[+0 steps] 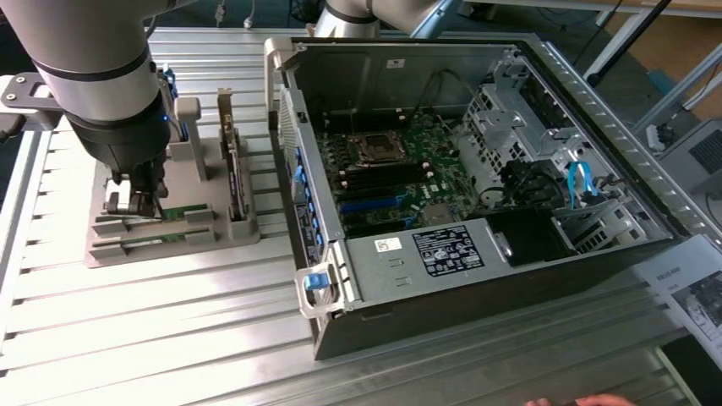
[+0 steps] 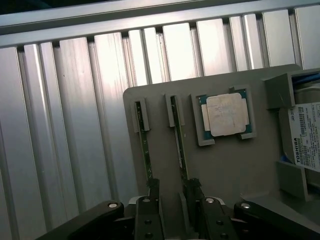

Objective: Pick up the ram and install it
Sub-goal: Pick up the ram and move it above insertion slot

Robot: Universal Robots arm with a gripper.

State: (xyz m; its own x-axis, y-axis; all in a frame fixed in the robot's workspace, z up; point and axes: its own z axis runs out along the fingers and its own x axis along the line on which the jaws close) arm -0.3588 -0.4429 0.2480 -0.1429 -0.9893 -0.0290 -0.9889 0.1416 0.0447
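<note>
Two thin green ram sticks [image 2: 145, 145] [image 2: 179, 142] are counted, one square silver processor chip [image 2: 227, 114], one white-labelled hard drive [image 2: 306, 135], one grey moulded holder tray [image 2: 225, 170], and one open black-and-silver computer case [image 1: 373, 72].

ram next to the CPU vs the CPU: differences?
Shape: the ram is a long thin green strip; the CPU is square, silver-topped.
Pose: the ram stands on edge in a slot; the CPU lies flat in a recess.
Place: the ram reaches the open gripper; the CPU lies apart from it.
Both sit in the grey tray.
</note>
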